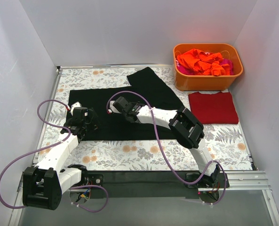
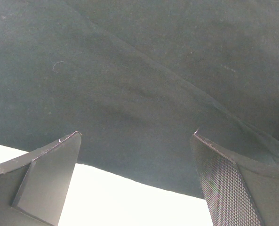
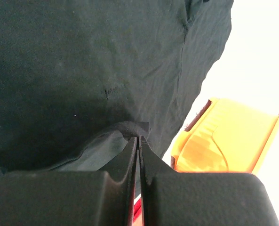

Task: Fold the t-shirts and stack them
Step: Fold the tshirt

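near strip of worktop (image 1: 144, 156) open, far-left corner open, orange tub (image 1: 208, 77) fills far-right corner, folded dark red t-shirt (image 1: 213, 107) just near of it, left arm (image 1: 59, 149) and right arm (image 1: 163, 118) low over black t-shirt (image 1: 148, 89) mid-worktop, walls (image 1: 17, 70) close on three sides

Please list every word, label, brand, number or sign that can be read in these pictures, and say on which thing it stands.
There is no readable text in any view.
The black t-shirt, the dark red t-shirt and the orange tub are plain.
The tablecloth carries only a leaf print, no letters.
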Controlling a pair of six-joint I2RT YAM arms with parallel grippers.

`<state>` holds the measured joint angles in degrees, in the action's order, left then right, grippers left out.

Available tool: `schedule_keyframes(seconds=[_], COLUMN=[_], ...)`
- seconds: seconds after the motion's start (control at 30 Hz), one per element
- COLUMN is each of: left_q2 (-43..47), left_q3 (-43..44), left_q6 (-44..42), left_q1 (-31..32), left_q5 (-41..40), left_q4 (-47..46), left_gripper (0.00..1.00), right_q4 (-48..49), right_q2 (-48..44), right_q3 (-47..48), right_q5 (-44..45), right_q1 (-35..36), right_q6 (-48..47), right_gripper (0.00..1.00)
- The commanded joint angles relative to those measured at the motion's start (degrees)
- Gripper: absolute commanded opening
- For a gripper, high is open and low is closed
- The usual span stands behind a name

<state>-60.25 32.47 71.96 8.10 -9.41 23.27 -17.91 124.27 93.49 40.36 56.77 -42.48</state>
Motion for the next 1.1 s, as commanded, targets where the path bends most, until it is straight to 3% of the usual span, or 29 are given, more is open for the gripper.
schedule_keyframes(seconds=[0.0,0.33,0.4,0.6,0.77,0.83,1.07], left_q2=[0.5,0.5,0.4,0.6,0.5,0.6,0.1], left_q3=[0.5,0.5,0.5,0.4,0.5,0.5,2.7], left_q6=[-0.4,-0.3,-0.5,-0.3,-0.4,-0.4,-0.2], left_q1=[0.3,0.3,0.3,0.3,0.3,0.3,0.3], left_q5=[0.4,0.4,0.4,0.4,0.3,0.2,3.9], left_q4=[-0.9,-0.9,-1.0,-0.9,-0.9,-0.9,-1.8], left_gripper=[0.96,0.96,0.96,0.96,0.96,0.97,0.96], right_q4=[2.9,3.2,3.3,3.2,2.6,1.2,-9.1], right_q2=[0.9,1.9,2.2,1.6,-2.0,-5.3,-16.8], right_q3=[0.1,0.9,1.0,1.4,2.0,-0.2,-9.5], right_q5=[0.7,1.1,1.0,1.1,2.4,2.4,-6.9], right_q1=[0.7,1.9,2.2,2.5,2.6,2.2,-3.6], right_q6=[-1.1,-2.0,-2.0,-1.6,0.8,3.9,23.7], right_gripper=[0.09,0.11,0.23,0.24,0.41,0.48,0.47])
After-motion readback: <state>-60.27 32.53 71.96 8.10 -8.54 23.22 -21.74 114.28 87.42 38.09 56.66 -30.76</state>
